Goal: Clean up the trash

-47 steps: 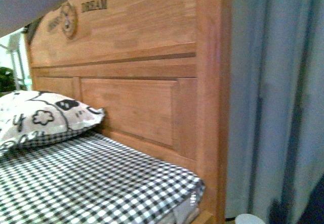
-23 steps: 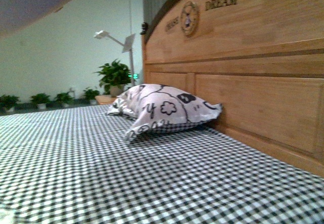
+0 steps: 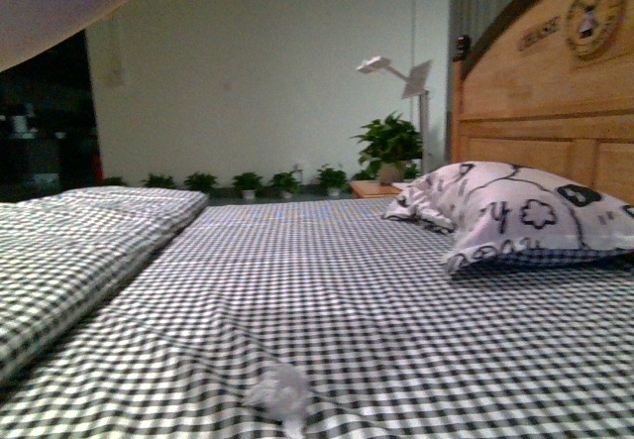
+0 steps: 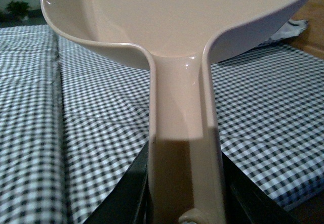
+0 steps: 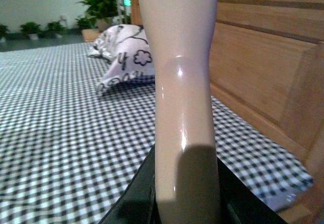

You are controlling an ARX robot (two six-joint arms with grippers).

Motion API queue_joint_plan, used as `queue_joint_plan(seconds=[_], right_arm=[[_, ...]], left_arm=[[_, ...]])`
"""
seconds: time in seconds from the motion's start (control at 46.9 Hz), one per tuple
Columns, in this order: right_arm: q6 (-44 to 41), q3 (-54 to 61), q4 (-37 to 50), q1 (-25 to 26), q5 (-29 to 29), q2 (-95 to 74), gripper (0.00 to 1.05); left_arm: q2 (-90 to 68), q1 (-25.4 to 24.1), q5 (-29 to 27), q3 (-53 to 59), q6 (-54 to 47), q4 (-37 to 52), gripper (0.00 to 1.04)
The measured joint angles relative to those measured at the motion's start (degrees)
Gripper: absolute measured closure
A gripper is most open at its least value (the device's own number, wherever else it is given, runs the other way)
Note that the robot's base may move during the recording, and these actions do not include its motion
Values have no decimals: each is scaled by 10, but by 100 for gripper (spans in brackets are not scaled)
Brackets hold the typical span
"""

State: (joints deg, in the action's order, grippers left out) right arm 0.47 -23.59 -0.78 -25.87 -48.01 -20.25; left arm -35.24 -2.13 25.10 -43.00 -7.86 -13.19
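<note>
The trash, a small crumpled white wad (image 3: 279, 391), lies on the black-and-white checked bedsheet (image 3: 327, 290) near the front edge in the front view. Neither arm shows in that view. In the left wrist view my left gripper (image 4: 185, 193) is shut on the handle of the beige-pink dustpan (image 4: 177, 16), whose pan is raised above the bed. In the right wrist view my right gripper (image 5: 185, 193) is shut on the beige brush handle (image 5: 182, 82), which stands upright over the bed; the bristles are out of view. The wad does not show in either wrist view.
A patterned pillow (image 3: 515, 211) lies at the right by the wooden headboard (image 3: 555, 82); it also shows in the right wrist view (image 5: 126, 57). A folded checked blanket (image 3: 69, 251) lies at the left. Potted plants (image 3: 388, 147) stand along the far wall.
The front view has swung left, from the headboard and bed corner across the pillow to the open bed. The white wad has come into view at the front.
</note>
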Motion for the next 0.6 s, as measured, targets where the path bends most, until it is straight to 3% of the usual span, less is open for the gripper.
queue_joint_plan(seconds=[0.491, 0.597], right_arm=[[0, 0, 0, -1, 0, 0, 85], [0, 0, 0, -1, 0, 0, 85]], left_arm=[[1, -1, 2, 0, 2, 0, 77], [-28, 1, -19, -49, 1, -126, 77]])
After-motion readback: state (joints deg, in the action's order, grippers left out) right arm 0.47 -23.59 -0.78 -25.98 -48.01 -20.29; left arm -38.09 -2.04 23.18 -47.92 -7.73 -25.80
